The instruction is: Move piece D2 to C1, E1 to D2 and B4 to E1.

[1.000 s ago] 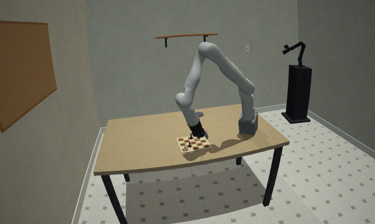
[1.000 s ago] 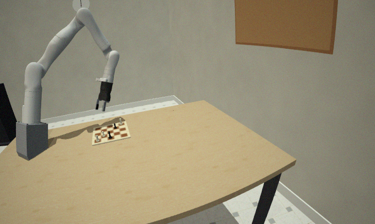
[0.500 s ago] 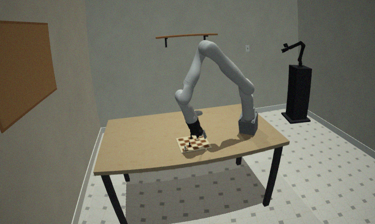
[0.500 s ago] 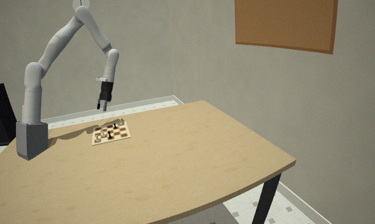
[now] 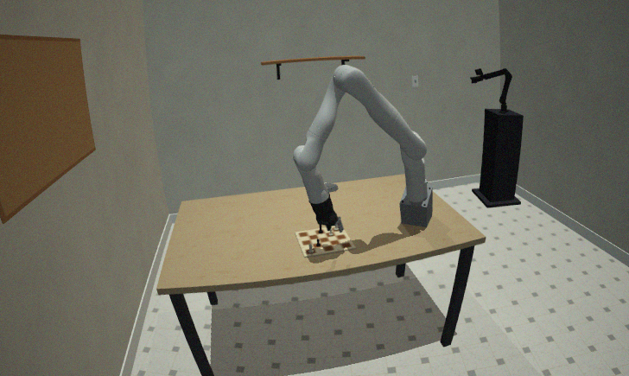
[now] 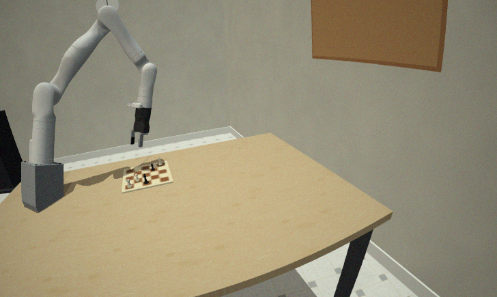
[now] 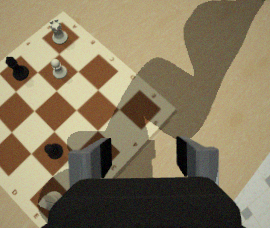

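Fingers [image 5: 339,224] [image 6: 136,145] open above the board [image 5: 301,238] [image 6: 168,179] [image 7: 166,111].

Top, exterior — both high, opposed.

The surface [image 5: 241,241] [image 6: 234,220] is a pale wood-grained table on dark legs. Behind it in the top view stands a grey wall [image 5: 222,135], with an orange-brown shelf [image 5: 313,60] on dark brackets and a small pale outlet plate [image 5: 415,80] above the surface's level. A brown board [image 5: 41,121] [image 6: 377,26] hangs on a side wall, to the left of the surface in that view. To the surface's right, a black pedestal [image 5: 501,158] bears a thin black jointed stand [image 5: 505,86]. Around and beneath the surface runs a whitish floor [image 5: 533,260] [image 6: 322,278] [image 7: 268,195] dotted with grey squares, darkened under the surface by its shadow.
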You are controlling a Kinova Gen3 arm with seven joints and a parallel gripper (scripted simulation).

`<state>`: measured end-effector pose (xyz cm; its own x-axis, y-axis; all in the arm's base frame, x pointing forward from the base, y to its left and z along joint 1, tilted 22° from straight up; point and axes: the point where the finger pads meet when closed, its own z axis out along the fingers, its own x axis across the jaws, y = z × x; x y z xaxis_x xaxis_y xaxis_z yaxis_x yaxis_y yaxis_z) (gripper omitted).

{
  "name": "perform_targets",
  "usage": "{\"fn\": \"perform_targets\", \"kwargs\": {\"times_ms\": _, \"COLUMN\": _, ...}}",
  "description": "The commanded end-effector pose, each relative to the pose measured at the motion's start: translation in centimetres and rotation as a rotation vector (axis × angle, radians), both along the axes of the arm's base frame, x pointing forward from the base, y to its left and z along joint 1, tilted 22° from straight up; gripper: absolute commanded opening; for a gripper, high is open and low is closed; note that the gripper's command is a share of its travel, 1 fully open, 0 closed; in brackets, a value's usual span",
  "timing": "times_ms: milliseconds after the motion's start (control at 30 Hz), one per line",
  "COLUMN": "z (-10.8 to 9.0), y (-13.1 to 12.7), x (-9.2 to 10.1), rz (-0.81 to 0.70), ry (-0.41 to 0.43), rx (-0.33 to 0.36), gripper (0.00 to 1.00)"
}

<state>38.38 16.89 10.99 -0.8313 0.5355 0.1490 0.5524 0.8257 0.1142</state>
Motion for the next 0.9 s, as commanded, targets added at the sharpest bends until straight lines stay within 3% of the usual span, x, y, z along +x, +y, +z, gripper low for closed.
{"fn": "perform_targets", "kwargs": {"times_ms": 0, "z": 0.2, "y": -0.7, "x": 0.3, "rz": -0.018, "ry": -0.005, "rx": 0.002, "gripper": 1.0}}
{"fn": "perform_targets", "kwargs": {"times_ms": 867, "z": 0.8, "y": -2.2, "x": 2.0, "rz": -0.121, "ry": -0.043, "rx": 0.067, "gripper": 1.0}}
